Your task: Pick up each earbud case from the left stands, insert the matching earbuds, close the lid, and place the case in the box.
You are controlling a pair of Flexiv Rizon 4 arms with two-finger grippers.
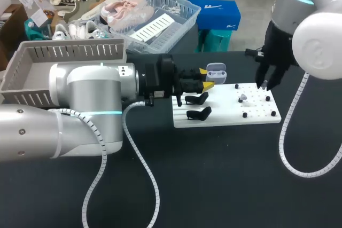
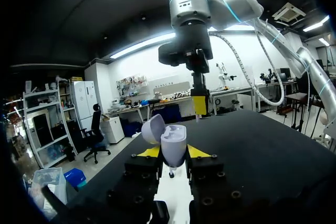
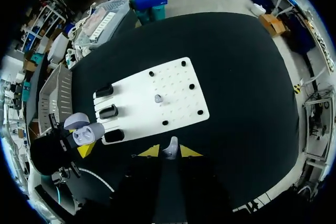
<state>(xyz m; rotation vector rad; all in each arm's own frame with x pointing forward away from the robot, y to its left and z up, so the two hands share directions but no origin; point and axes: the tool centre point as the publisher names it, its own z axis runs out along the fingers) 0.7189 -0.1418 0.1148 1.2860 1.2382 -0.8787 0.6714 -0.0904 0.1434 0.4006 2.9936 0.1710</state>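
- The left end effector (image 2: 173, 153) is pinching the earbud case (image 2: 173, 141) by its lower body. The lid (image 2: 153, 128) is hinged open, and the case is held raised off the table (image 1: 224, 180), over the stand end of the white board (image 1: 256, 117).
- The right end effector (image 3: 169, 153) is pinching one earbud (image 3: 171, 145) between its yellow tips, over or just beside the board's peg end. A second earbud (image 3: 158, 98) sits on the board among the black pegs.
- Three black stands (image 3: 108, 112) line the board's other end. The grey box (image 1: 64, 60) is well apart, beyond the left arm.
- The case looks like light, hard, glossy plastic, so it is likely to slip or twist under an off-centre squeeze. The flat sides of the body are the place to hold it, never the lid, whose hinge is probably the weak part.
- The earbud is tiny, smooth and rounded. It is best gripped lightly by the stem, leaving the bud end free to drop into its well.
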